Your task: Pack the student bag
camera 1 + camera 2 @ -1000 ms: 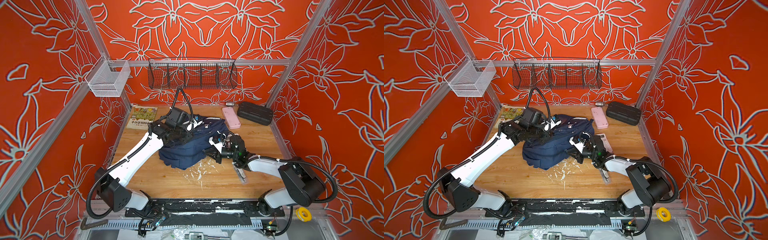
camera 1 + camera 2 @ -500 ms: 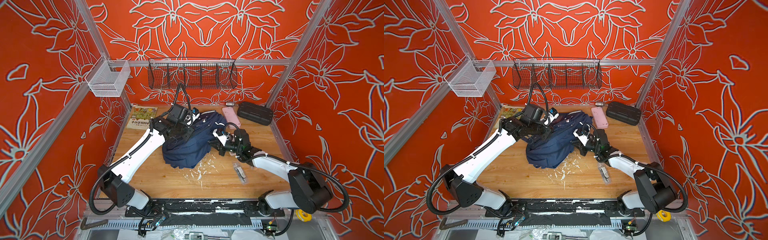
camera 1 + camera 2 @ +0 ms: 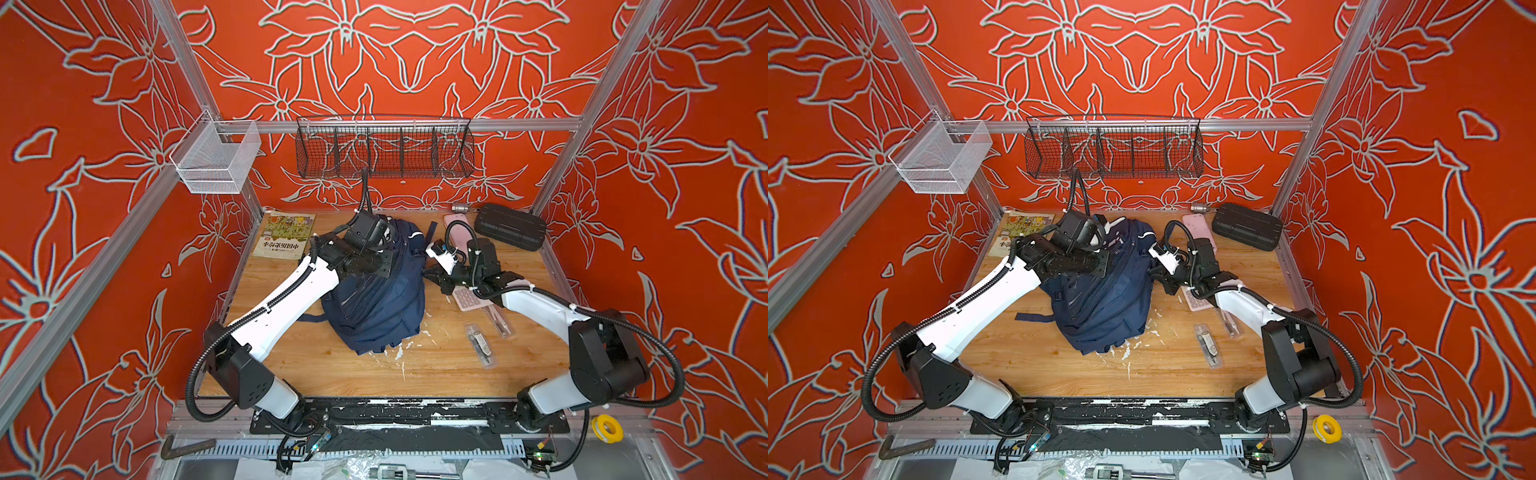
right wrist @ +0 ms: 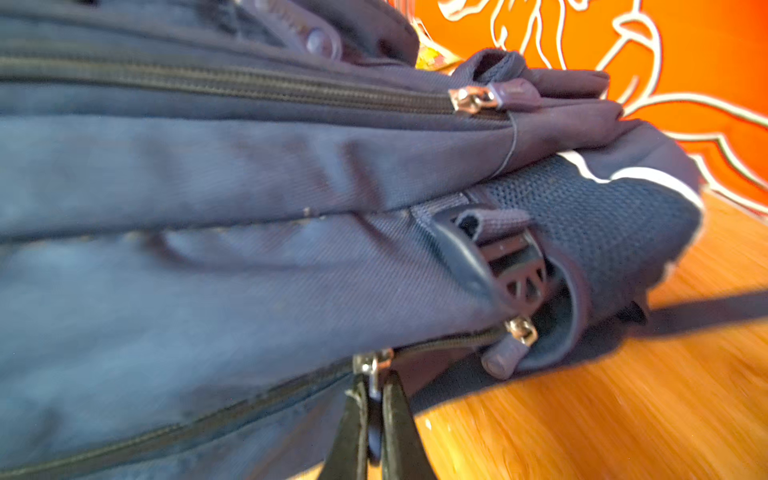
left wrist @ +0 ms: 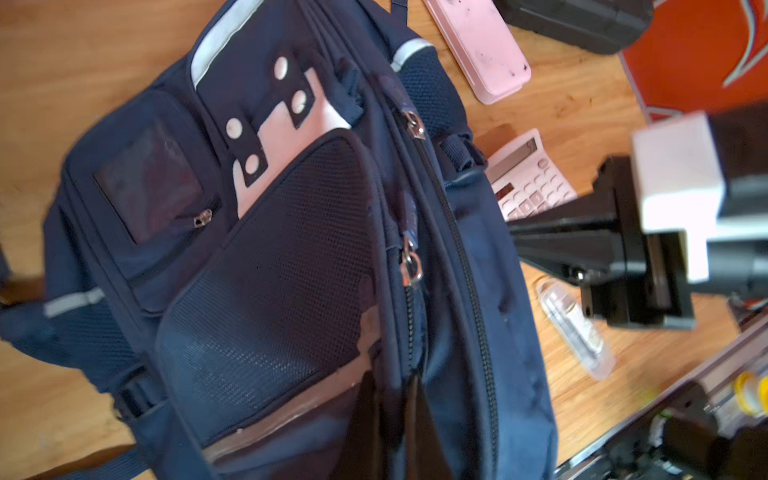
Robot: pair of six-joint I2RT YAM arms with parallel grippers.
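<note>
While student bag (image 3: 374, 307) slumps, left hand (image 5: 392, 419) pinching it, right hand (image 4: 374, 415) pinching its zipper pull (image 4: 370, 368).

Wooden table (image 3: 332, 374): student bag (image 3: 382, 307), book (image 3: 284, 235), pink calculator (image 3: 467, 297), black case (image 3: 510, 226), pink case (image 3: 1198, 228).

student bag (image 3: 374, 307): table (image 3: 332, 374) centre | book (image 3: 284, 235): behind-left | hard case (image 3: 510, 226): behind-right | calculator (image 3: 466, 298): apparently just right of it

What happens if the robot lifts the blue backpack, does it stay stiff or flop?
Probably flops: the student bag sags in soft creased folds, so it would likely droop from wherever it's pinched. It looks slumped rather than stuffed, so maybe light for its size. The loose strap lying on the table would probably dangle and drag.
</note>
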